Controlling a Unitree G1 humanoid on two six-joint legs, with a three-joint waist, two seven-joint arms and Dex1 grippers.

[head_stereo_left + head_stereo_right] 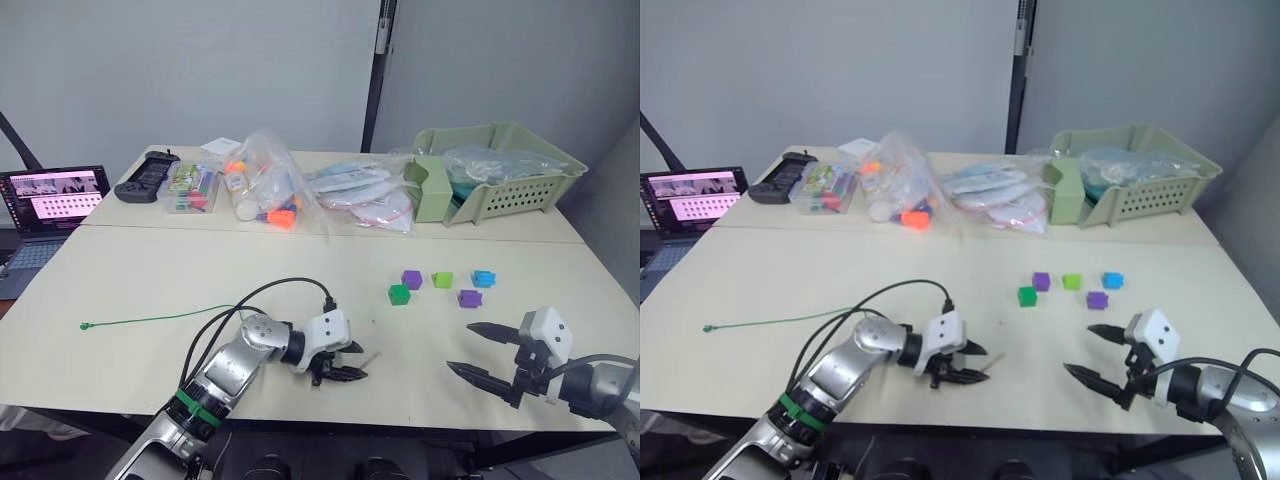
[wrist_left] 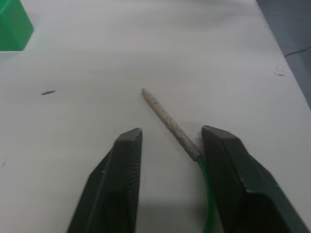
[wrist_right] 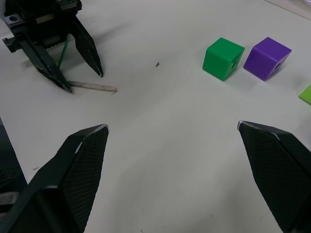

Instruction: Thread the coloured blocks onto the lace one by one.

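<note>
- Our left gripper [image 1: 342,366] rests low on the pale tabletop [image 1: 150,280], its two black fingers [image 2: 121,189] parted and grasping nothing; the stiff, needle-like tip [image 2: 170,124] of the thin dark-green lace [image 1: 150,318] lies flat between them, close against one finger.
- The rest of the lace trails away across the tabletop toward our left.
- Our right gripper [image 1: 488,355] hovers near the front edge with its fingers spread wide and empty.
- The five small plastic cubes sit loose and unthreaded just beyond it: a dark green cube [image 1: 399,294], a purple cube [image 1: 411,279], a lime green cube [image 1: 442,280], a bright blue cube [image 1: 483,278] and a second purple cube [image 1: 469,298].
- We judge the task barely begun: the step in hand is picking up the lace tip.
- Next we should clench the left fingers on the tip so it juts out, then take a cube in the right and line its hole up with the tip.
</note>
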